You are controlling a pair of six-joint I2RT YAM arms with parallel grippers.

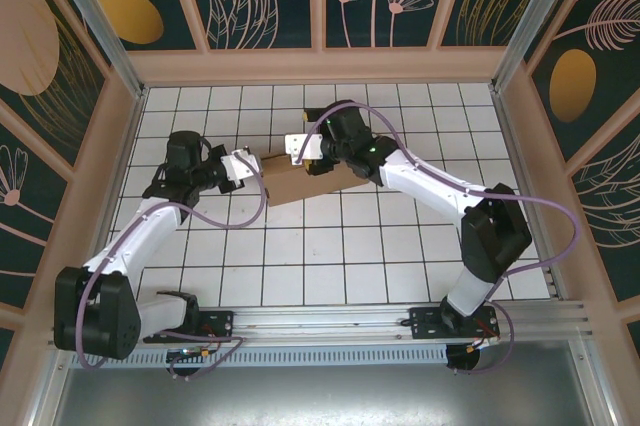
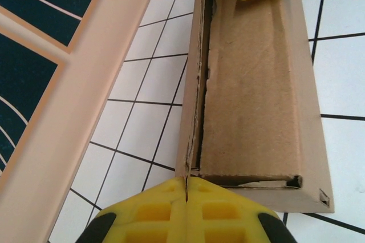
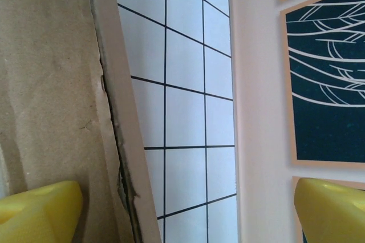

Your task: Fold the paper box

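Observation:
The paper box [image 1: 305, 182] is a shallow brown cardboard tray held up above the white tiled table between the two arms. My left gripper [image 1: 252, 168] is shut on the end of its long side wall; in the left wrist view the yellow fingers [image 2: 228, 209] pinch the wall's thin edge [image 2: 188, 166] and the box floor [image 2: 251, 83] runs away from them. My right gripper [image 1: 311, 156] hangs open over the other end. In the right wrist view its jaws [image 3: 182, 203] straddle the side wall [image 3: 122, 140], with one fingertip [image 3: 37, 209] inside the box.
The light wooden frame of the enclosure [image 2: 85, 89] runs a few tiles away from the box on the far side. The same frame [image 3: 256, 112] stands past my right gripper's outer finger [image 3: 331, 209]. Open tiled table [image 1: 330, 256] lies in front of the box.

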